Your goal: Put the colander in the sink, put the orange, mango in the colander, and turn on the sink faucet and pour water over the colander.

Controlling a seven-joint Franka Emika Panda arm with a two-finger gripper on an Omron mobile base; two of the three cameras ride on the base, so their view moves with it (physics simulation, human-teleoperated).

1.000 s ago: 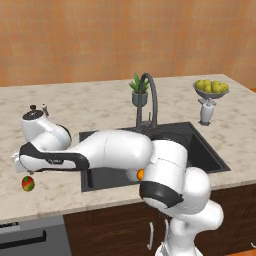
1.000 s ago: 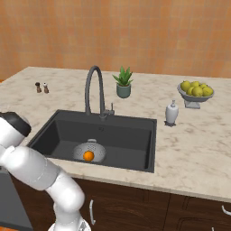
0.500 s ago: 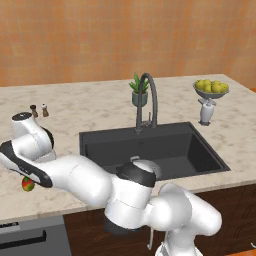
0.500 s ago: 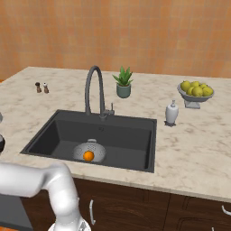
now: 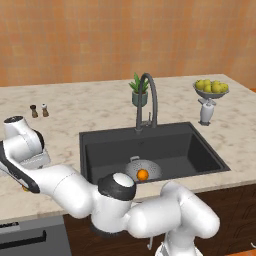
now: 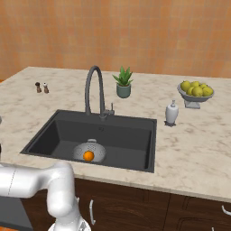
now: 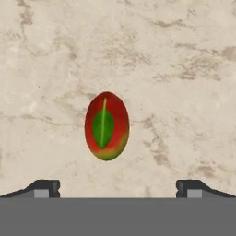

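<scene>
My arm has swung further left over the counter (image 5: 65,125). Pincer (image 7: 117,186) hangs above the mango (image 7: 106,125), jaws wide apart, nothing held. Colander (image 6: 89,151) sits in the sink (image 6: 131,140) with the orange (image 6: 89,155) inside. Left: mango, faucet (image 6: 94,90).

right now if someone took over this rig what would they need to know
End effector: open, empty, poised over the mango, which lies on the marble counter left of the sink.
Done: colander sits in the sink with the orange inside it.
Left: grasp the mango, drop it into the colander, then open the sink faucet so water runs over the colander.
</scene>
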